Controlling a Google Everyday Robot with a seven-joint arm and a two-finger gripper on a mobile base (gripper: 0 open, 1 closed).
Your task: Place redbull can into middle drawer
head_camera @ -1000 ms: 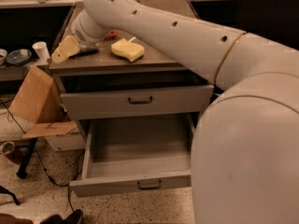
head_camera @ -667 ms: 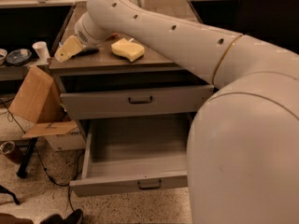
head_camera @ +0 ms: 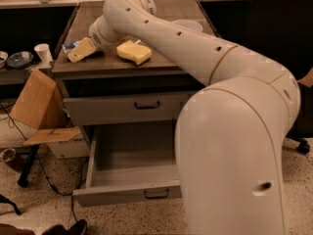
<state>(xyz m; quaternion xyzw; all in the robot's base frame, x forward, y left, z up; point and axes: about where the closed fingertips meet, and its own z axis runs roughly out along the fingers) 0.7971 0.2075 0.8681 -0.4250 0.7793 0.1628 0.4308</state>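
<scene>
Resting low over countertop (head_camera: 84, 23) near left front edge, gripper (head_camera: 80, 49) sits slightly further right than 0.7 s ago; open or closed cannot be told. Redbull can (head_camera: 67, 45) just beside gripper on countertop, partly hidden, contact unclear. Yellow sponge (head_camera: 133, 52) unmoved, to right. Middle drawer (head_camera: 110, 197) below, pulled open as before.

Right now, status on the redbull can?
Gripper low over countertop left side, at redbull can. Can not yet in middle drawer; drawer open. Yellow sponge beside gripper, not blocking.
</scene>
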